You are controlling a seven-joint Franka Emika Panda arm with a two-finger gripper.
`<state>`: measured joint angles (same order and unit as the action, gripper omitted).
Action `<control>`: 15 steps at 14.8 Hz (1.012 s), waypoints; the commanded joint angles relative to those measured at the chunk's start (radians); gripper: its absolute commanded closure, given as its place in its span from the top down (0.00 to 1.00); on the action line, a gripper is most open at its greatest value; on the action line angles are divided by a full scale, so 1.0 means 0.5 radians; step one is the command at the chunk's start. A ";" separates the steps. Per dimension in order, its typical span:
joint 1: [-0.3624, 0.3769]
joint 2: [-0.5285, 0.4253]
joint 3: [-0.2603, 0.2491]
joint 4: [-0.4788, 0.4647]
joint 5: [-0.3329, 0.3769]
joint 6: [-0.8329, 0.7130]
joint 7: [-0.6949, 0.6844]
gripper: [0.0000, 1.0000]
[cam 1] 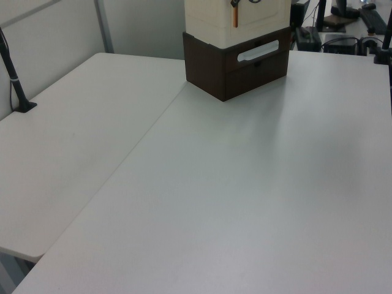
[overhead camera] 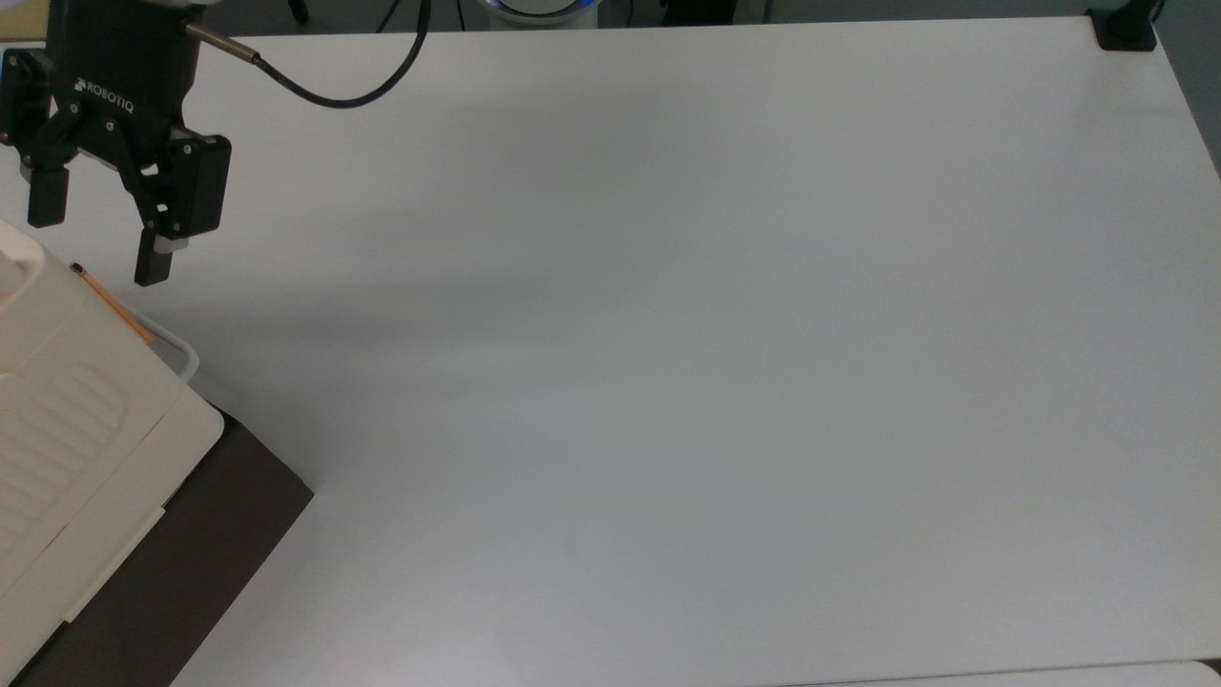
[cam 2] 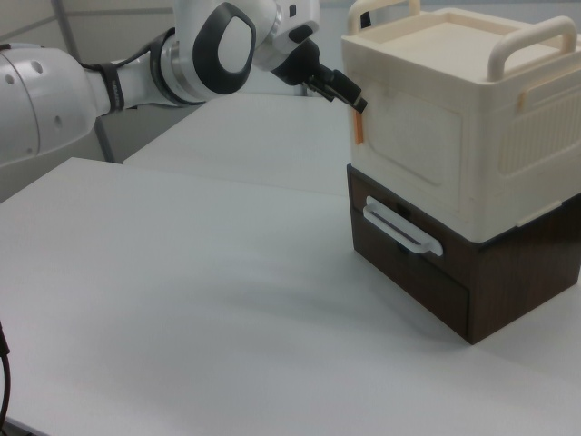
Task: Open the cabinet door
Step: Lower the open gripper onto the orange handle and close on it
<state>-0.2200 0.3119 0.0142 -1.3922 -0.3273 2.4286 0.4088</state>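
Here, black angular hand [overhead camera: 95, 243], jaws apart; ribbed cabinet [overhead camera: 57, 420]

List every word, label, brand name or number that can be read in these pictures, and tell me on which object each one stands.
"ROBOTIQ": white letters on the black body of the two-finger gripper, seen in the top view, above its open fingers.
No other readable text: the cream-white plastic cabinet, the dark brown wooden drawer box beneath it and the white table carry no writing that I can see.
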 commanded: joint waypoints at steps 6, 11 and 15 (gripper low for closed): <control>0.010 0.094 -0.013 0.048 -0.109 0.153 0.222 0.72; 0.017 0.122 -0.010 0.048 -0.158 0.180 0.229 0.64; 0.014 0.125 -0.007 0.045 -0.155 0.183 0.229 0.43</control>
<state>-0.2171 0.3607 0.0154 -1.3876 -0.3798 2.5036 0.4976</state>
